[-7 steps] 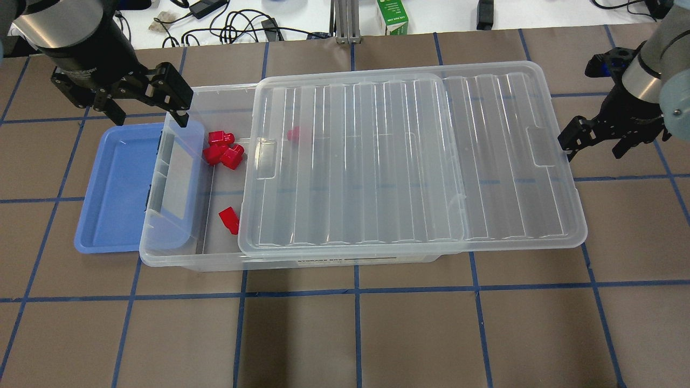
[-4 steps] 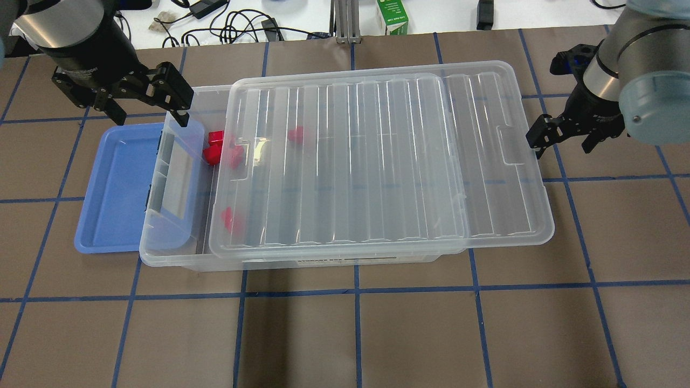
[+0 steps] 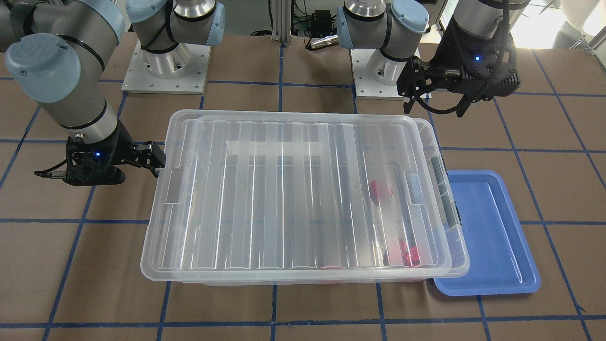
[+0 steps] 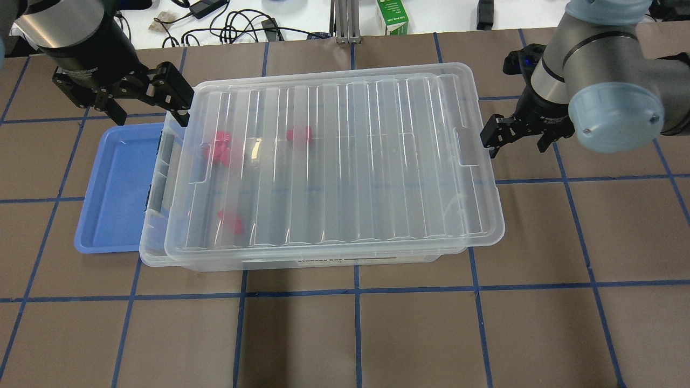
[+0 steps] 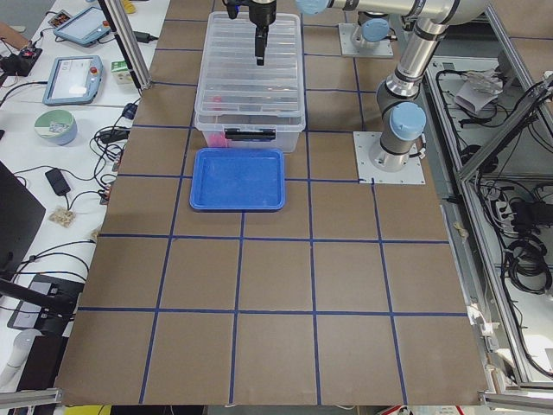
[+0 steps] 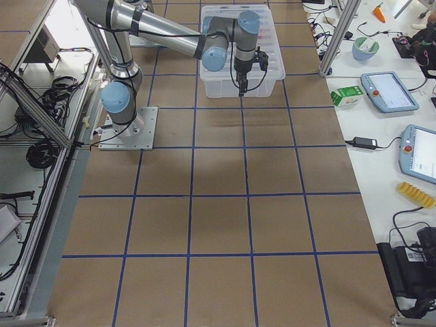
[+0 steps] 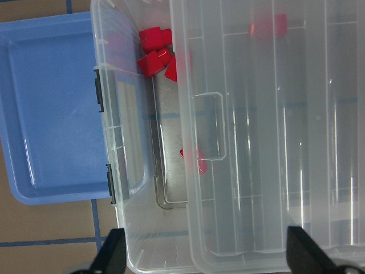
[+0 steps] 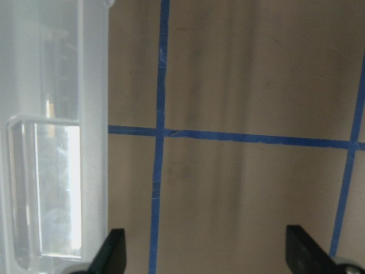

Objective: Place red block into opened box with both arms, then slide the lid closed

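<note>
The clear lid (image 4: 350, 161) lies on the clear box (image 4: 153, 253) and covers nearly all of it; only a narrow strip at the box's left end shows. Several red blocks (image 4: 218, 152) lie inside and show blurred through the lid; in the left wrist view one group (image 7: 154, 54) sits near the box's far left corner. My right gripper (image 4: 516, 144) is open, with one fingertip (image 4: 488, 144) against the lid's right edge. My left gripper (image 4: 150, 113) hangs open and empty above the box's far left corner.
A shallow blue tray (image 4: 116, 183) lies against the box's left end, partly under its rim. Cables and a green carton (image 4: 392, 16) sit on the white bench beyond the table's far edge. Brown table with blue tape lines (image 4: 356, 334) extends in front.
The lid has slid left across the box and now covers the red blocks. My right gripper moved left along with the lid's right edge. The left gripper has stayed put.
</note>
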Robot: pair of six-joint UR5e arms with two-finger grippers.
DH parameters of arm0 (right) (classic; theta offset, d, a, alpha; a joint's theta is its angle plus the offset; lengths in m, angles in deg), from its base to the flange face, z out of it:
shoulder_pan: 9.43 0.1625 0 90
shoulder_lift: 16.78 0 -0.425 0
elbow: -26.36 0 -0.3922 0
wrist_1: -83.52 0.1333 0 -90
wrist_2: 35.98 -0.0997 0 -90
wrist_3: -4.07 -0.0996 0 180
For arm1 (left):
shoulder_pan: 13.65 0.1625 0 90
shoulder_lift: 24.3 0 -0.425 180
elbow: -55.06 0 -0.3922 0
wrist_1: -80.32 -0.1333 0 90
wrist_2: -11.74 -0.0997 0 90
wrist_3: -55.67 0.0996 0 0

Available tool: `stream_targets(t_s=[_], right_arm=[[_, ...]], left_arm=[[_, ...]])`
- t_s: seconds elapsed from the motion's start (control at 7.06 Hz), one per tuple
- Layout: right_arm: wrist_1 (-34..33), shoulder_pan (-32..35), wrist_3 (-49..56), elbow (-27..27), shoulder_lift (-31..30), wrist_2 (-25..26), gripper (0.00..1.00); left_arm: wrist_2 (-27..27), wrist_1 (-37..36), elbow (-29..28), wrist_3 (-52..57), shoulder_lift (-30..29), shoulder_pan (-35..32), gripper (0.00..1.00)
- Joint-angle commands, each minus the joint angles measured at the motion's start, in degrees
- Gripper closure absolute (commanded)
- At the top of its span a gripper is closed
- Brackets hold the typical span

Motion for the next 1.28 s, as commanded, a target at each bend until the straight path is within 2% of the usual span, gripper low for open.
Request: stream_targets(t_s=[0.0,0.14,0.28,0.71,0.85,1.13], right_arm=[[-0.58,1.77,-1.18,-0.37,0.36,-0.02,0.0],[-0.58,1.68,-0.92,-1.77,0.45,0.24,0.0],[0.55,1.68,-1.18,-5.43,0.1,0.76,0.0],[16.24,6.57,-6.94,-19.83,-1.93,0.33,0.0],[19.43,9.39,-9.68,-22.15,-2.01,0.33,0.0],[19.55,10.64,-10.49,-20.42,-2.54,0.15,0.0]], left_arm=[[0.05,0.0,0.0,-0.01,0.06,0.0,0.0],[0.05,-0.09,0.0,-0.01,-0.03,0.0,0.0],[0.05,0.0,0.0,-0.01,-0.03,0.0,0.0],[0.05,0.0,0.0,-0.01,-0.03,0.0,0.0],[0.14,0.0,0.0,-0.01,-0.12,0.0,0.0],[0.05,0.0,0.0,-0.1,-0.12,0.0,0.0]])
